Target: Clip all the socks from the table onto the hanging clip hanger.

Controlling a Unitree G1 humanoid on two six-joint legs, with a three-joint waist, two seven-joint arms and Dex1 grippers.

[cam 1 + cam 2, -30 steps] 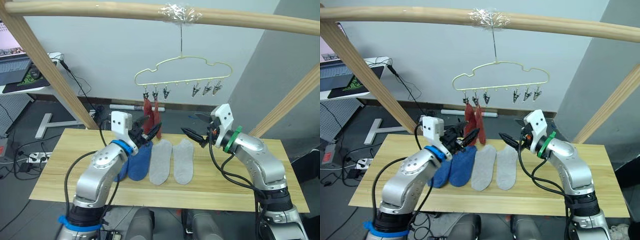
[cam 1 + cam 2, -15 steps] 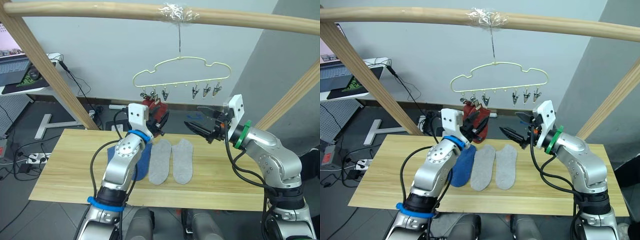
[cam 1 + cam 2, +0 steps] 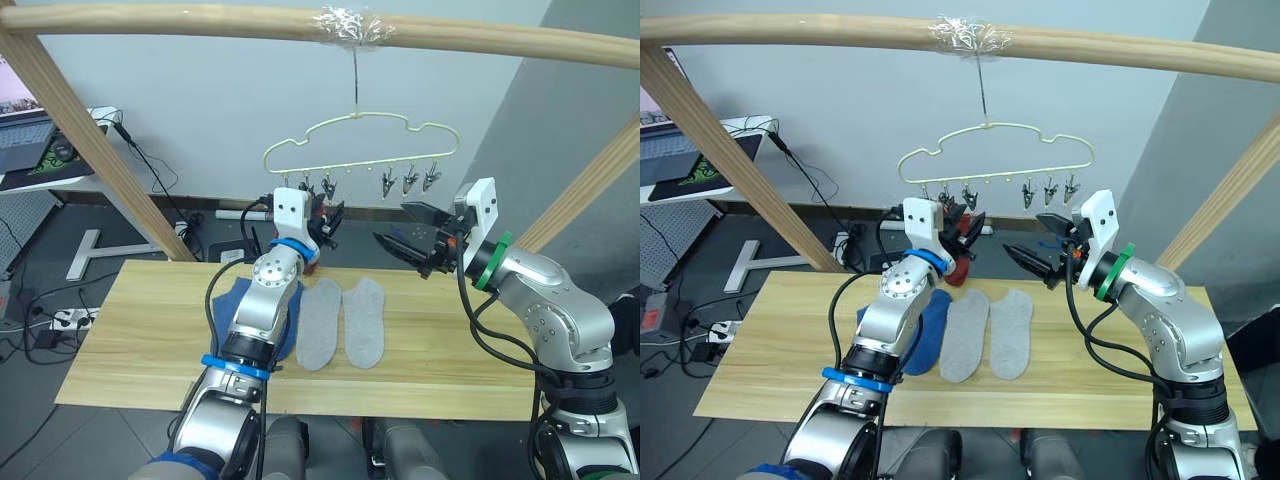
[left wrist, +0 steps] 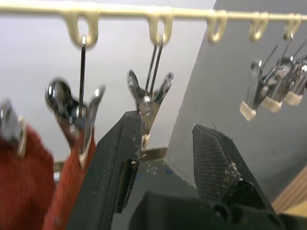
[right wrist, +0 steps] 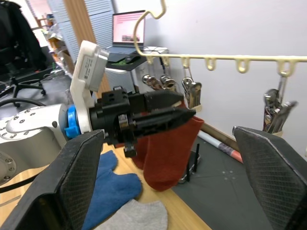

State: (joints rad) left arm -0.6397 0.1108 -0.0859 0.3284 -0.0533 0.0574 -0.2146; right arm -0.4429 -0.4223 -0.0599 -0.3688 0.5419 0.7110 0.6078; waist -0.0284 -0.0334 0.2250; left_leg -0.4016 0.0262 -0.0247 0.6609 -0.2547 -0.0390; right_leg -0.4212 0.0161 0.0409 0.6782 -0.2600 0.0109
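Behind my left gripper [image 3: 327, 222], raised with fingers parted around the 3rd clip [image 4: 149, 98], the 2 rust socks [image 5: 165, 155] are mostly hidden; my right gripper [image 3: 397, 233] hangs wide open nearby. On the table [image 3: 130, 340], 2 grey socks [image 3: 340, 322] lie flat; my left arm covers much of the blue socks [image 3: 240, 300].

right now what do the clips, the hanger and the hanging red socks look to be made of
The clips look like bare polished metal: they shine and mirror the room, some with pale tips. The clip hanger seems thin wire under a matte pale yellow coating, possibly plastic. The rust red socks look like soft knit fabric, matte and drooping.
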